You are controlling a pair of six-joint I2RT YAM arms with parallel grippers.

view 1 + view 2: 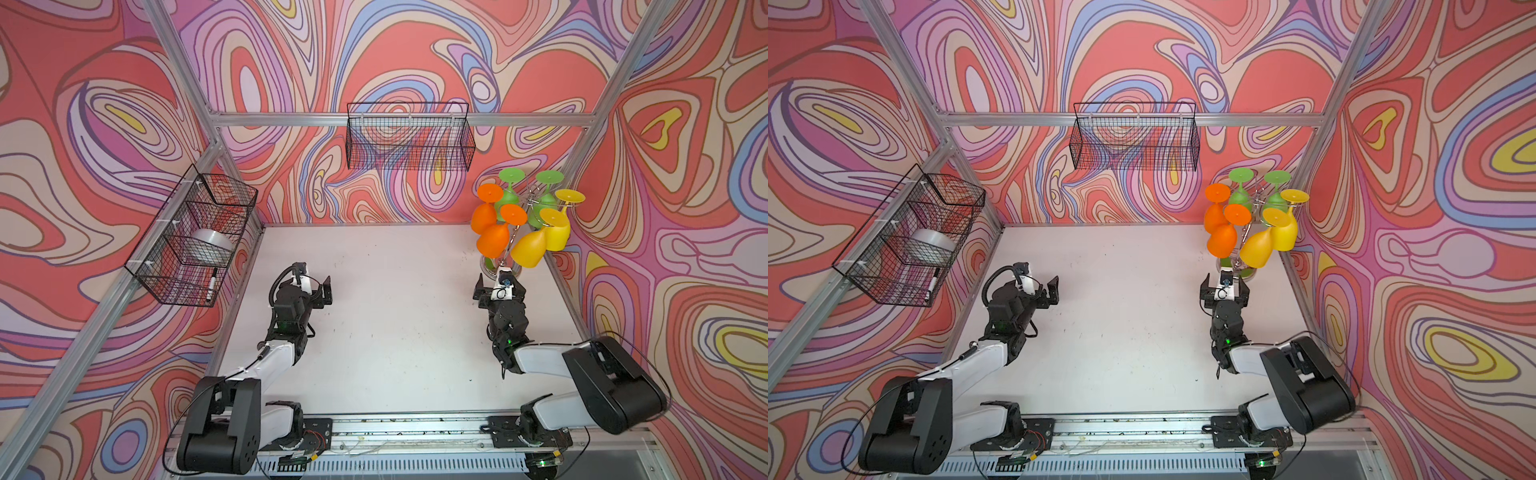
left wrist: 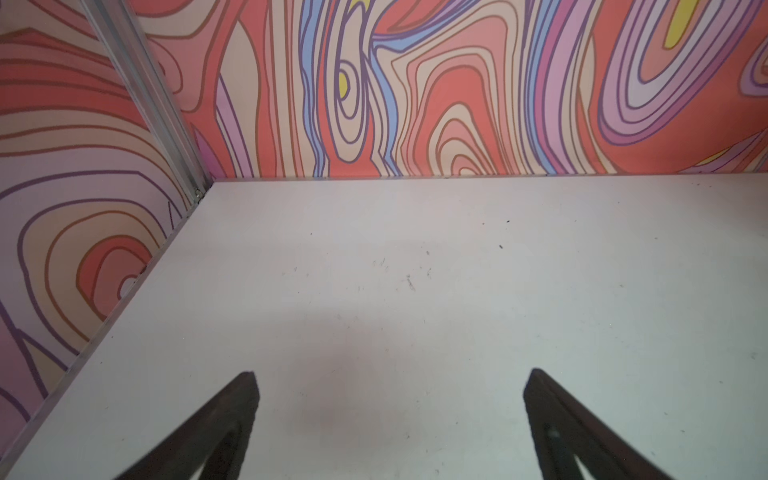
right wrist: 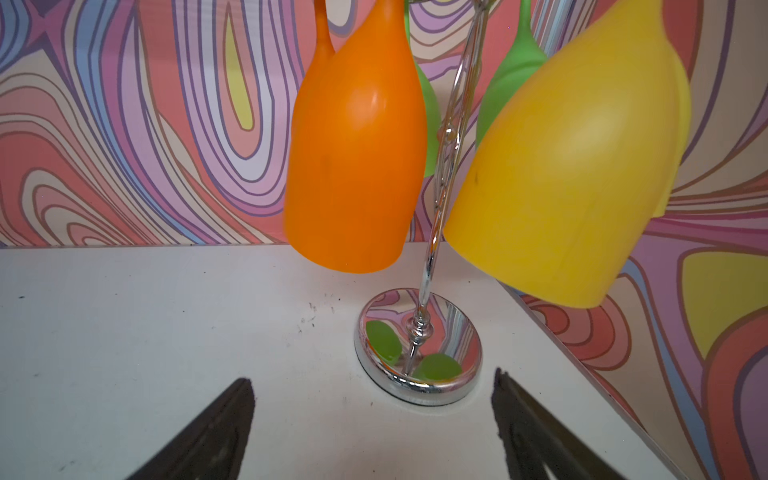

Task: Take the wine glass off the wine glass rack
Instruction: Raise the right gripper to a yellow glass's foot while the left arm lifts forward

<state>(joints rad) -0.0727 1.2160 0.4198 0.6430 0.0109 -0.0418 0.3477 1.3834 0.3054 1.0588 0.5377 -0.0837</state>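
Observation:
The wine glass rack (image 1: 514,235) (image 1: 1241,243), a chrome wire stand, sits in the table's far right corner; its mirrored round base (image 3: 417,353) lies just ahead of my right gripper. Several plastic wine glasses hang from it upside down, in orange, green and yellow. Nearest me are an orange wine glass (image 1: 493,241) (image 3: 357,166) and a yellow one (image 1: 528,249) (image 3: 561,187). My right gripper (image 1: 498,284) (image 1: 1224,286) (image 3: 372,377) is low, open and empty, below the bowls and apart from them. My left gripper (image 1: 320,286) (image 1: 1042,284) (image 2: 391,374) is open over bare table.
A black wire basket (image 1: 195,232) on the left wall holds a white bowl (image 1: 212,243) and a marker (image 1: 211,284). Another black basket (image 1: 409,137) hangs on the back wall. The right wall stands close beside the rack. The white table (image 1: 395,332) stretches between the arms.

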